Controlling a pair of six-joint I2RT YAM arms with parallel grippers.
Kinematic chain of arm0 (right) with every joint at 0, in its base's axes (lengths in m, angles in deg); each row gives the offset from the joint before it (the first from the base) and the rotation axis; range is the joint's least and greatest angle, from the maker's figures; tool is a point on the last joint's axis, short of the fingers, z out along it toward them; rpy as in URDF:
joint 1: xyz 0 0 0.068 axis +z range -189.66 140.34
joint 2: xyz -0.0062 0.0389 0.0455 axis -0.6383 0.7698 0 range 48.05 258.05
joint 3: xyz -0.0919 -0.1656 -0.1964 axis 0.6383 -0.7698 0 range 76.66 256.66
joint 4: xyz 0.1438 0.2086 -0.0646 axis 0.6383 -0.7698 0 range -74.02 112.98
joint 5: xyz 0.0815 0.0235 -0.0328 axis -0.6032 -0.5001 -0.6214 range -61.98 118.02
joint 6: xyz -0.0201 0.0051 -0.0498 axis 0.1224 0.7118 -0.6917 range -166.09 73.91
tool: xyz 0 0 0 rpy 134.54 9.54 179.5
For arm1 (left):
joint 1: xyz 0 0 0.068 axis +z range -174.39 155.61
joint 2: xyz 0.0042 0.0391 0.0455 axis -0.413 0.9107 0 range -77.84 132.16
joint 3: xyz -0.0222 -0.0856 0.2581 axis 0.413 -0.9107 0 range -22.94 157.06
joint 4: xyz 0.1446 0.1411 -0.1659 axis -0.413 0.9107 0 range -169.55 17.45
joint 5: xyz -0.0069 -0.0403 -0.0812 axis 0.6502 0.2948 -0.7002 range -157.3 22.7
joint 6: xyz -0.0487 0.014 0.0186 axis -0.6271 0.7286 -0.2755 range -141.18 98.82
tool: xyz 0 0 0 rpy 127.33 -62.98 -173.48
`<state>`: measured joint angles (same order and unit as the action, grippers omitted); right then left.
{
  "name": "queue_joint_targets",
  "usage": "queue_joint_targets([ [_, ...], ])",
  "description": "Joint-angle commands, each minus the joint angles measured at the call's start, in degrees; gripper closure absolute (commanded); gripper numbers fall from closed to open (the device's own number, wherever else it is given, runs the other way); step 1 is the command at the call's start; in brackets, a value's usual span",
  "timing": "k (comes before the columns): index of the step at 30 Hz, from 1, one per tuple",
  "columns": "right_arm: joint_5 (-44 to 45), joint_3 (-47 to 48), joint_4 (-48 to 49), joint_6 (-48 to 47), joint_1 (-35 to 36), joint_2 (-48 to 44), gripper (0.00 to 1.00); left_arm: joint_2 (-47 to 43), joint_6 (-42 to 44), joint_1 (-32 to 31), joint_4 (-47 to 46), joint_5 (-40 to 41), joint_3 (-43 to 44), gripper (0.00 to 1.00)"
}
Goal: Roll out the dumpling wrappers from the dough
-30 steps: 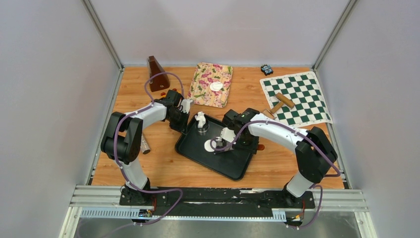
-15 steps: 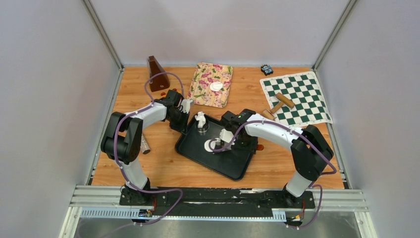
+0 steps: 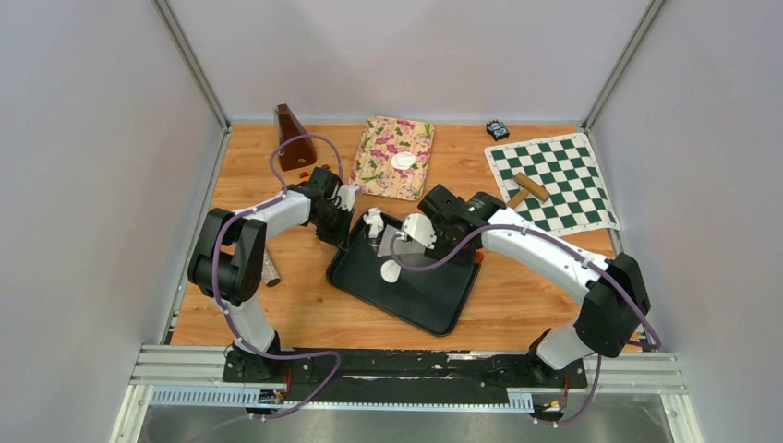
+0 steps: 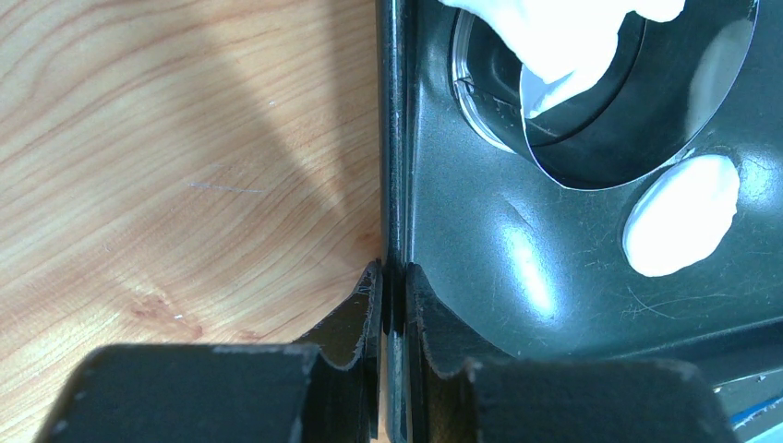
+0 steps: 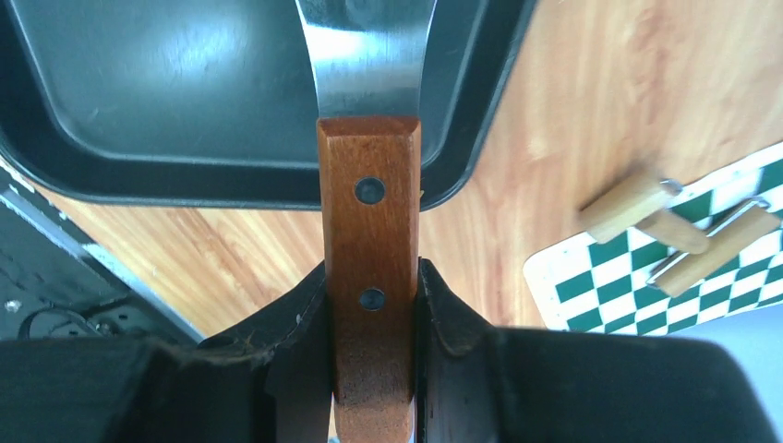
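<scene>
Black tray (image 3: 425,295): set askew on the wooden table (image 3: 517,314), mid-scene. Dumpling wrapper (image 3: 391,270): white disc lying flat on the tray floor, left of centre. Left gripper (image 4: 392,280): jaws narrow, pinching the tray's left rim. Right gripper (image 5: 369,277): clamped on the wooden handle of a spatula (image 5: 368,198), metal blade over the tray's far part. Dough lump (image 3: 373,221): far-left corner of the tray, at a clear ring (image 4: 480,111). Second dumpling wrapper (image 3: 403,161): on the flowered cloth (image 3: 379,175), farther back. Rolling pin (image 3: 526,189): on the chequered mat (image 3: 572,203), far right.
</scene>
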<state>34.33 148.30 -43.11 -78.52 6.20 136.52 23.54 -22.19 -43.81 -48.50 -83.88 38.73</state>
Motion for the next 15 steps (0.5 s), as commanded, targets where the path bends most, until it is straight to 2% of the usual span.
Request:
queue_joint_targets([
  [1,-2.2,2.4,4.3,0.0,-0.7,-3.6,1.0,1.9,1.4,-0.1,0.5,4.9,-0.2,1.0],
  [15,0.9,-13.3,2.6,-3.0,-2.2,-6.9,1.0,2.1,1.5,-0.2,0.5,5.1,-0.2,1.0],
])
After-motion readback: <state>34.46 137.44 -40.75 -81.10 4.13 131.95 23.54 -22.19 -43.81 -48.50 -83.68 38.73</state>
